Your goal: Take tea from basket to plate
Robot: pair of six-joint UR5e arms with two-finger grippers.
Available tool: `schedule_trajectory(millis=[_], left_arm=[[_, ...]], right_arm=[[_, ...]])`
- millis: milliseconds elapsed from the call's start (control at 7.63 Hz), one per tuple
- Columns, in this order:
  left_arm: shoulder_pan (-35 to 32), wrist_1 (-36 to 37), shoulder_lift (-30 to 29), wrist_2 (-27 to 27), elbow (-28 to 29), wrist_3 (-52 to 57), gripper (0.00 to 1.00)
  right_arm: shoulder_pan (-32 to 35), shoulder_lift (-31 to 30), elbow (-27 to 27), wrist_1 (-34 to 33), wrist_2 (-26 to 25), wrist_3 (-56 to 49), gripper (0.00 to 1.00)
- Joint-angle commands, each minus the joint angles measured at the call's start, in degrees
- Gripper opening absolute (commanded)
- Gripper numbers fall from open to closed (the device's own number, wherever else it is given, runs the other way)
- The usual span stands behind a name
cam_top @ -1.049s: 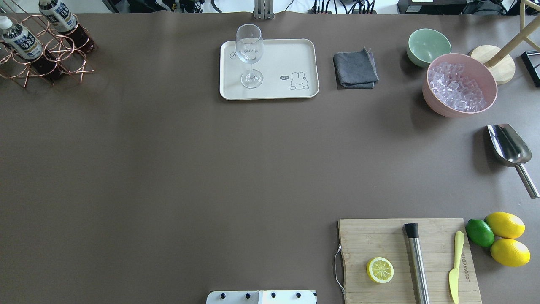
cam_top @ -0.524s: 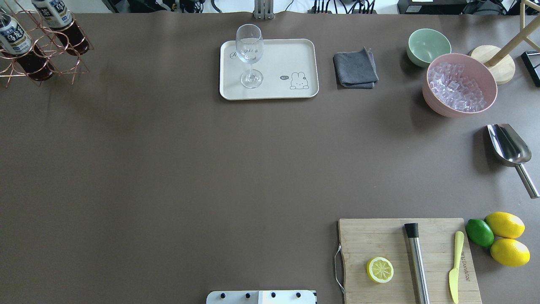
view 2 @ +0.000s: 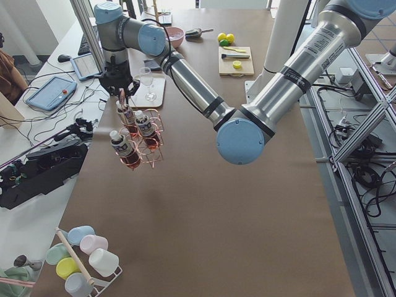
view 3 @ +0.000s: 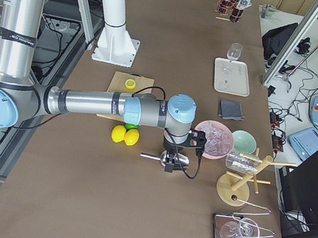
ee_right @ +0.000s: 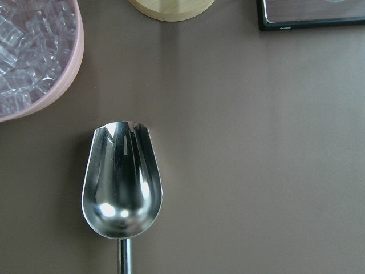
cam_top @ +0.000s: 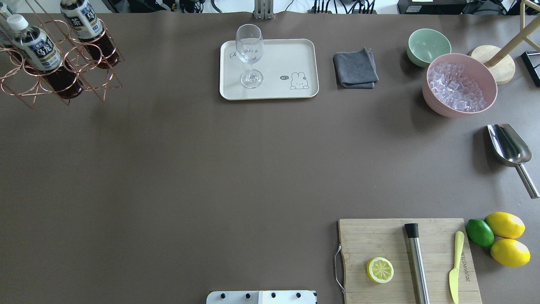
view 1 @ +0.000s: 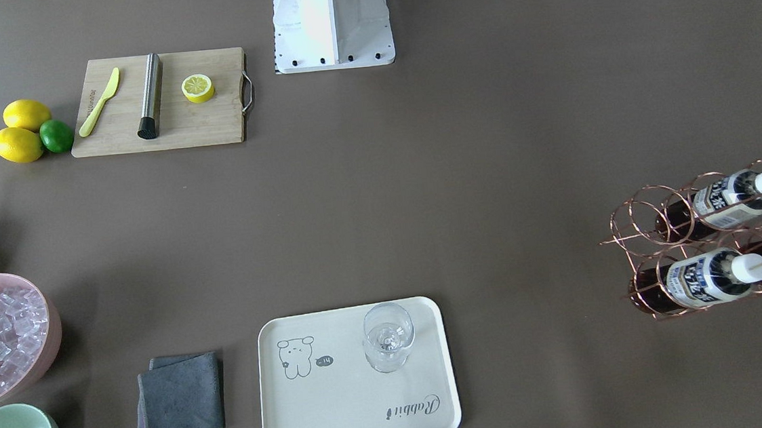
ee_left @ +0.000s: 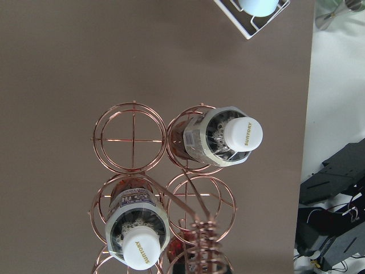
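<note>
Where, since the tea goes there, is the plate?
Overhead view: the plate sits top centre, a stemmed glass on it, grey cloth to its right.

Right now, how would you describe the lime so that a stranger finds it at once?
Find the bamboo cutting board near the robot's right. Beside it lie three citrus fruits; the lime is the small green one, the others yellow lemons.

a robotics lab: silver-and-blue jointed robot arms (view 2: 296,62) work over a long brown-covered surface (cam_top: 211,169), ringed by bare aluminium framing (view 3: 289,43), loose black cables (view 2: 365,176) and a grey touchscreen teach pendant (view 2: 51,93).
</note>
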Motion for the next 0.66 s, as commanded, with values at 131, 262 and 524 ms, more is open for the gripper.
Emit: schedule_trajectory(millis=[131, 262, 524], left_arm=[[13.6, 8.2, -8.2, 0.2, -11.8, -17.2, 0.0], [18.0, 8.2, -9.2, 0.3, -14.2, -19.3, 0.0], [22.6, 8.4, -11.2, 3.8, -17.3, -24.4, 0.0]], right_arm=[[0.9, 0.1, 0.8, 0.0, 0.2, 0.0, 1.0], [0.9, 0.0, 0.7, 0.0, 0.3, 0.0, 1.0], [0.9, 0.1, 0.7, 0.0, 0.4, 0.0, 1.0]])
